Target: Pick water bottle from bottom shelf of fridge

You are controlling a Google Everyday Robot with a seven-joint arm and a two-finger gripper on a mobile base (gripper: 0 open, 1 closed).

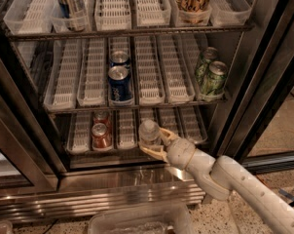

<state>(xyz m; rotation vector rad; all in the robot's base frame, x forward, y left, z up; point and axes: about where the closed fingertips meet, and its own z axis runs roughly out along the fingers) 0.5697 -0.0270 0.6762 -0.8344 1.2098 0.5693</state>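
Note:
The water bottle (148,130), clear with a white cap, stands at the front of the bottom shelf (125,136) of the fridge (264,82), in a middle lane. My gripper (151,140) reaches in from the lower right. Its tan fingers (152,152) sit on either side of the bottle's lower body and hide that part. The fingers look closed on the bottle.
Two red soda cans (101,135) stand two lanes left of the bottle. Blue cans (120,84) and green cans (212,79) are on the rack above. The steel base grille (88,199) and a clear plastic bin (137,221) lie below. Dark door frames flank both sides.

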